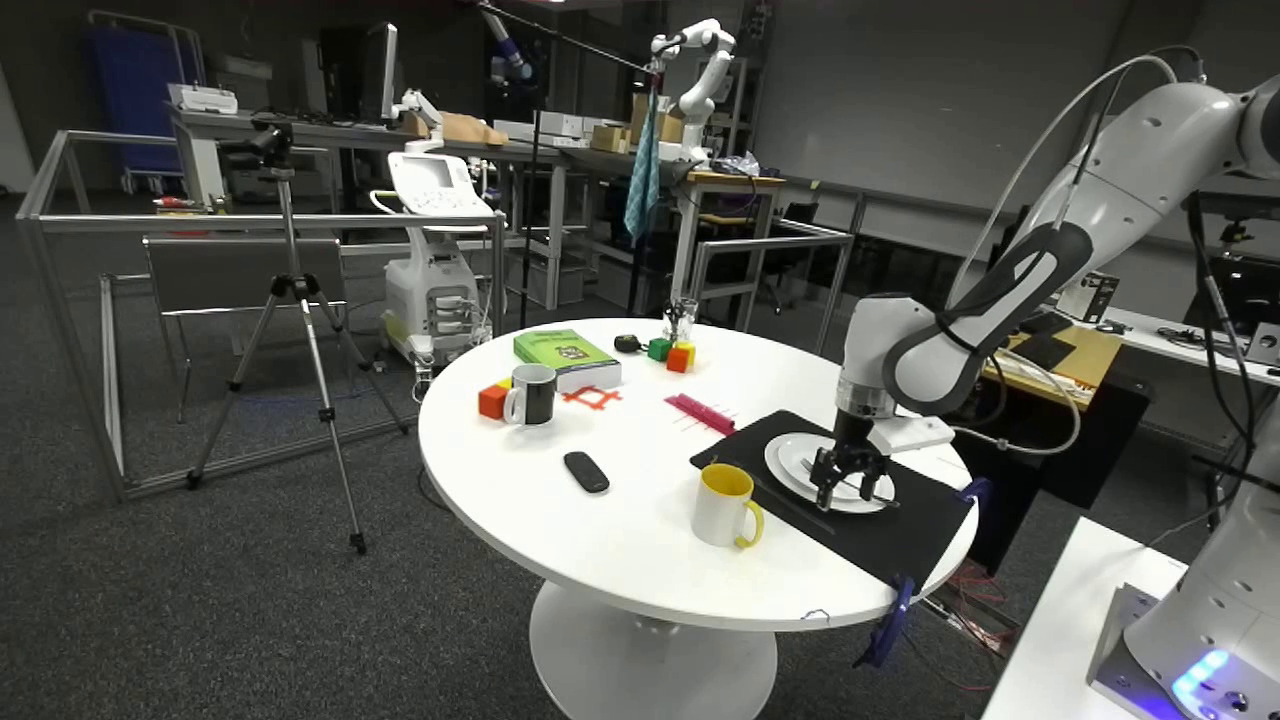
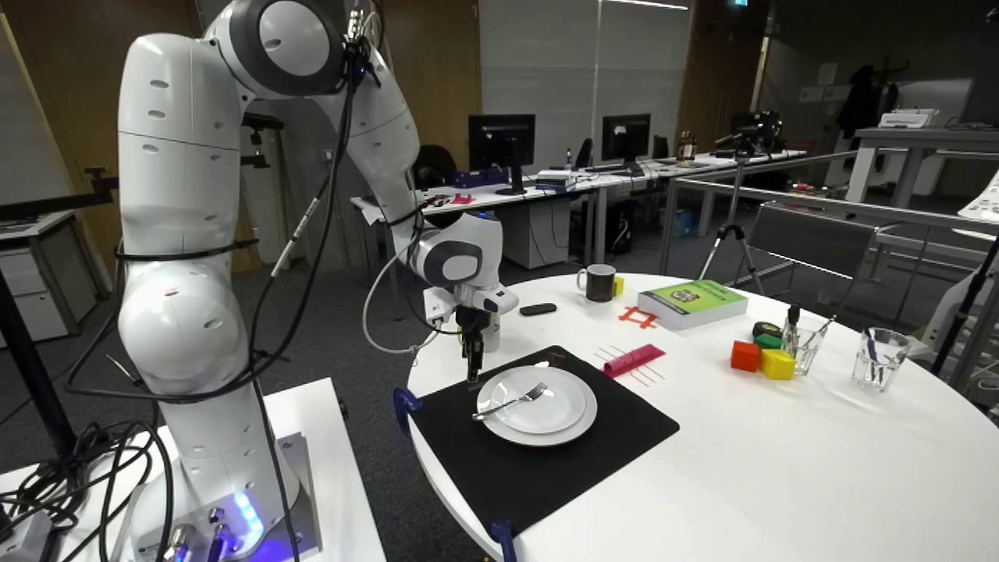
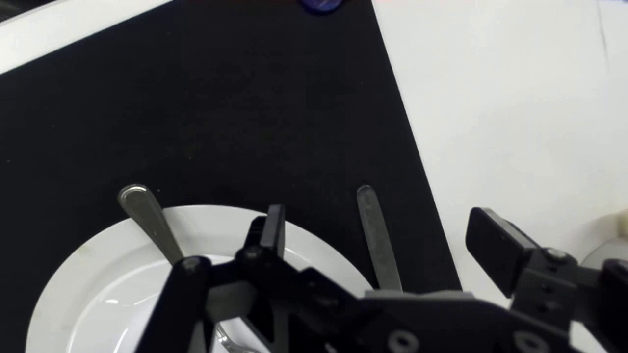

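My gripper point(image 3: 379, 231) stands open over the black placemat point(image 3: 274, 122), nothing between its fingers. In the wrist view a metal knife point(image 3: 377, 235) lies on the mat, seen between the spread fingers; its lower end is hidden by the gripper body. To its left is a stack of two white plates point(image 3: 64, 294), with a fork point(image 3: 149, 220) lying across. One finger point(image 3: 274, 230) overlaps the plate rim in view, the other the white table. In both exterior views the gripper point(image 1: 846, 490) point(image 2: 473, 363) hangs low by the plates point(image 2: 577, 425); contact cannot be judged.
A yellow-lined white mug point(image 1: 715, 510) stands near the mat, partly behind the gripper in an exterior view. Blue clamps point(image 1: 890, 620) point(image 2: 403, 406) grip the table edge. Farther off are a black remote point(image 1: 586, 472), dark mug point(image 1: 540, 395), green book point(image 1: 568, 350), pink piece point(image 2: 634, 359), cubes and glasses point(image 2: 879, 359).
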You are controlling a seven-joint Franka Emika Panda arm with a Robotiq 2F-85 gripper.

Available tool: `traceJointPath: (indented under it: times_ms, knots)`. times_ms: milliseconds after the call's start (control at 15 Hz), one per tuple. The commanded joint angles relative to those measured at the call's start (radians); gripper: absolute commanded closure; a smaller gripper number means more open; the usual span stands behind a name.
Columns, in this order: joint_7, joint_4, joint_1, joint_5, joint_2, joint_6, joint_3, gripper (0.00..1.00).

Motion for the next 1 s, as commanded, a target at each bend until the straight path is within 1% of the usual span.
traceJointPath:
  times_ms: [0,133,400,467,800,867,933]
  knots:
    - [0.113,-0.059,0.053,-0.057,-0.034,0.083,-0.047,0.0]
    - [0.172,-0.078,0.078,-0.092,-0.029,0.14,-0.074,0.0]
    - [0.28,-0.104,0.121,-0.152,-0.013,0.202,-0.122,0.0]
    - [0.295,-0.106,0.124,-0.152,-0.012,0.204,-0.125,0.0]
    - [0.271,-0.109,0.078,-0.02,-0.024,0.195,-0.064,0.0]
    - [0.27,-0.083,0.094,-0.06,0.002,0.165,-0.086,0.0]
    - [0.269,-0.083,0.094,-0.056,0.002,0.165,-0.084,0.0]
